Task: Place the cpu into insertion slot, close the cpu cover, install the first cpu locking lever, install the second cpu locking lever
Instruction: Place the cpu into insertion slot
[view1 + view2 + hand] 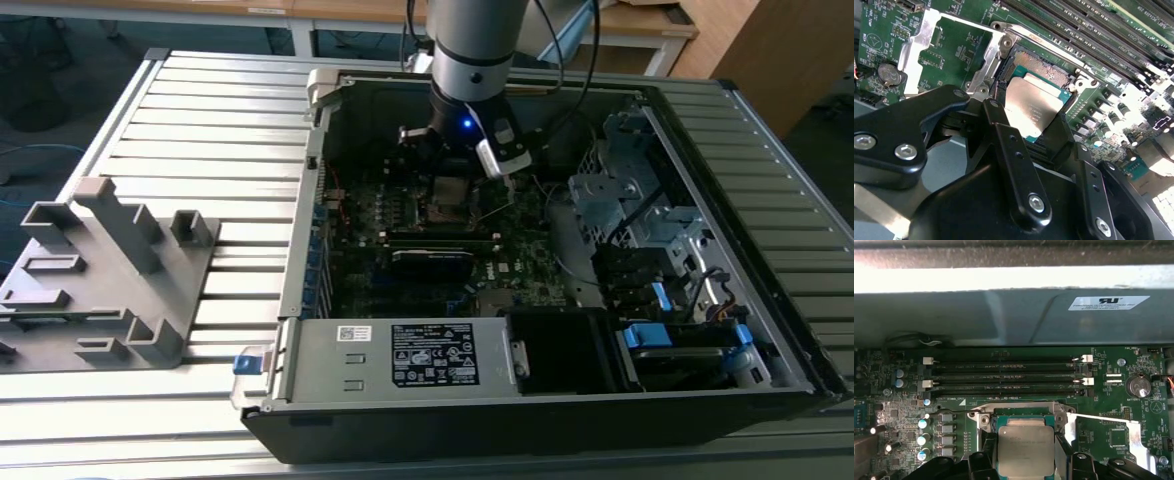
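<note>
Gripper [1028,120] pinches cpu [1035,102] flat over insertion slot [1029,62], w/ cpu cover [916,50] flipped open so it fits in.

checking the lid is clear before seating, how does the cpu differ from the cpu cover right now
The cpu is a solid pale silver square; the cpu cover is a silver frame with a cut-out middle showing green board. The cpu is held in the claw at the insertion slot; the cpu cover lies swung open beside it, untouched. Both are square and metallic.
</note>
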{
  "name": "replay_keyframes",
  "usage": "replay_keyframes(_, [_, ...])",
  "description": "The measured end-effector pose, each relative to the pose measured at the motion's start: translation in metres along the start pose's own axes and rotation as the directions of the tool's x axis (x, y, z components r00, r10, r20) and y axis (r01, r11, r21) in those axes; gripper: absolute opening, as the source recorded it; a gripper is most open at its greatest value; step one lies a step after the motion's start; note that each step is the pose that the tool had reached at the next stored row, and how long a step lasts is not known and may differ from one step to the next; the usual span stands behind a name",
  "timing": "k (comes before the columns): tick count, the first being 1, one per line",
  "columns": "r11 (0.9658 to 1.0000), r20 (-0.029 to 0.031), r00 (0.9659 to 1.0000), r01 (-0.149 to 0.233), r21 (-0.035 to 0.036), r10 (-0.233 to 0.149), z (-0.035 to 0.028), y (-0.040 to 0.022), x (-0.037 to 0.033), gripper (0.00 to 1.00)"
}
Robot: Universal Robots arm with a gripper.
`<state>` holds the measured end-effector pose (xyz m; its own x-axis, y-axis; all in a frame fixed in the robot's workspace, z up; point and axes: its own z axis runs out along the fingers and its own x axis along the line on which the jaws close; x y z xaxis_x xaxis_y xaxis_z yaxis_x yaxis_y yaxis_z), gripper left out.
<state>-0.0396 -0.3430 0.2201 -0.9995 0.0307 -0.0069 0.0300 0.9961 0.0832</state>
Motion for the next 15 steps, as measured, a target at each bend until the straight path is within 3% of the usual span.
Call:
replay_keyframes(4, [1.0,-0.0005,1.0,0.007,-0.0001,-0.007,0.0014,0.0,-0.0004,0.54])
replay_keyframes(10, [0.9999,-0.0006,1.0,0.01,0.0112,-0.01,0.0026,0.0002,-0.0005,0.54])
replay_keyframes(15, [0.9998,-0.0005,1.0,0.01,0.0157,-0.01,0.0028,0.0003,-0.0005,0.54])
